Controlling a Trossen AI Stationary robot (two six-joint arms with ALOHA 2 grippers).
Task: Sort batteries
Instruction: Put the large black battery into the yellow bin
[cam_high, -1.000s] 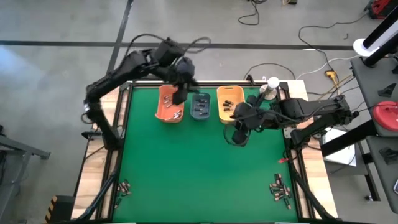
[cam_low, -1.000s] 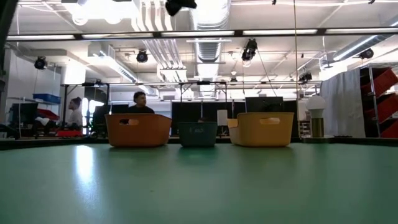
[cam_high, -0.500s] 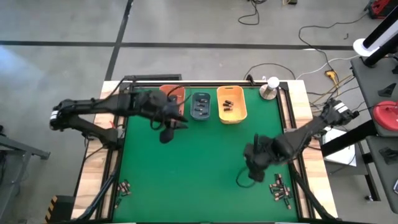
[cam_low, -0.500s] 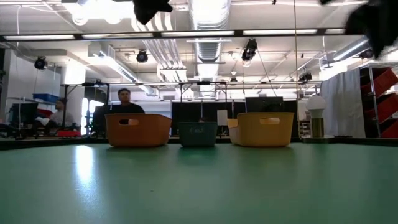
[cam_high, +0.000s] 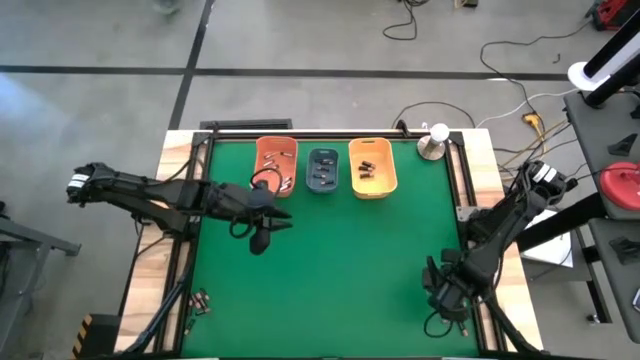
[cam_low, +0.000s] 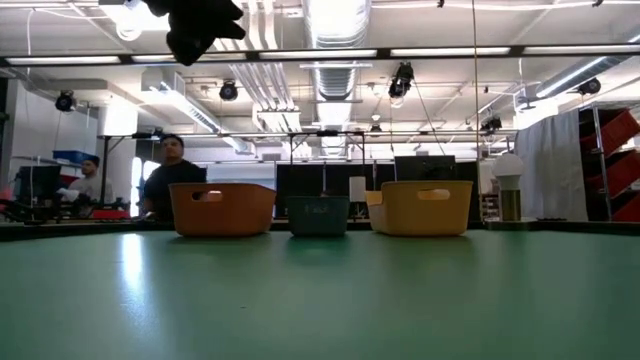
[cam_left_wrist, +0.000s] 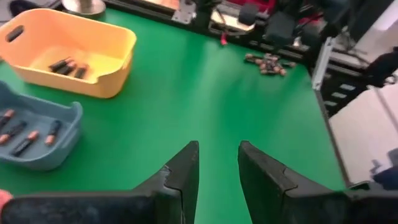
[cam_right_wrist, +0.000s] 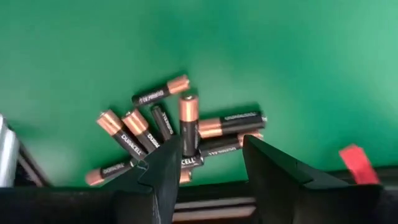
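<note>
Loose batteries (cam_right_wrist: 180, 134), dark with coppery ends, lie in a heap on the green mat by the near right corner. My right gripper (cam_right_wrist: 211, 146) hangs open over them (cam_high: 445, 295), its fingers either side of one battery. A smaller heap of batteries (cam_high: 200, 300) lies at the near left. More batteries lie in the orange bin (cam_high: 275, 165), the blue-grey bin (cam_high: 323, 170) and the yellow-orange bin (cam_high: 371, 167) along the far edge. My left gripper (cam_left_wrist: 217, 149) is open and empty above the mat, left of centre (cam_high: 280, 212).
The three bins stand side by side at the far edge (cam_low: 318, 215). A round silver object (cam_high: 432, 145) stands at the far right corner. A small red tag (cam_right_wrist: 351, 155) lies by the right rail. The middle of the mat (cam_high: 350, 260) is bare green.
My left gripper has come away from above the orange bin, toward the near and left side, and now hangs over the mat. My right gripper has travelled from beside the yellow-orange bin to the near right corner, above the heap of batteries.
</note>
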